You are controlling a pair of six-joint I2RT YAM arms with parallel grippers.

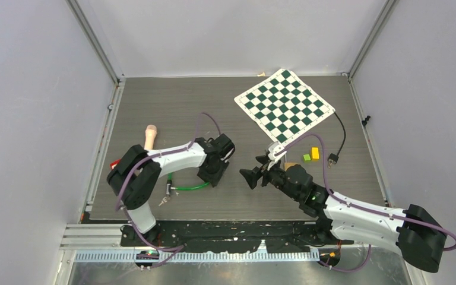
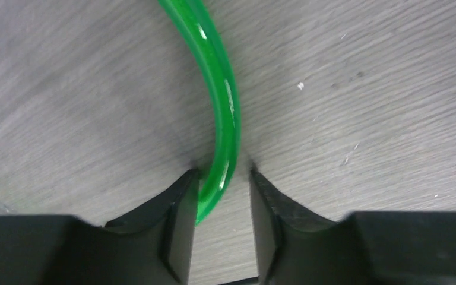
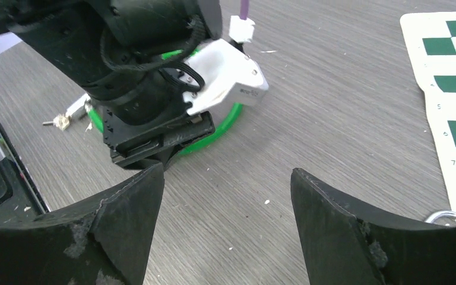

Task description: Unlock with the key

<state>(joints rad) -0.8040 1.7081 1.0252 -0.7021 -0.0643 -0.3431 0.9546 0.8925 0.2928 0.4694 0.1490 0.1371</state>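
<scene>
The left gripper [image 1: 214, 176] is seen pressed down onto the grey wood-grain worktop [image 1: 172, 107], set over the green plastic-coated cable loop [image 1: 187, 188]. In the left wrist view the cable [image 2: 225, 119] is threaded between the two black fingers [image 2: 178, 231]. It is touched by the one on the left of that picture, and a narrow gap is left to the other, so the cable is straddled rather than pinched.

The right gripper [image 1: 250, 178] is held low just beside the left one, pointed at it, apart from it. Its fingers [image 3: 124, 225] are spread wide, and nothing is held between them. Through that gap the left gripper [image 3: 154, 119] and the green loop [image 3: 233, 119] beneath it are framed.

Small metal pieces [image 1: 165, 199] are seen at the near-left end of the cable, on the worktop, untouched by either gripper. Whether these are key or lock cannot be told at this size.

Farther back on the right, a green-and-white chequered mat [image 1: 285, 105] is laid flat, with a yellow block [image 1: 315, 153] and a small green block [image 1: 306, 158] near its front corner.
</scene>
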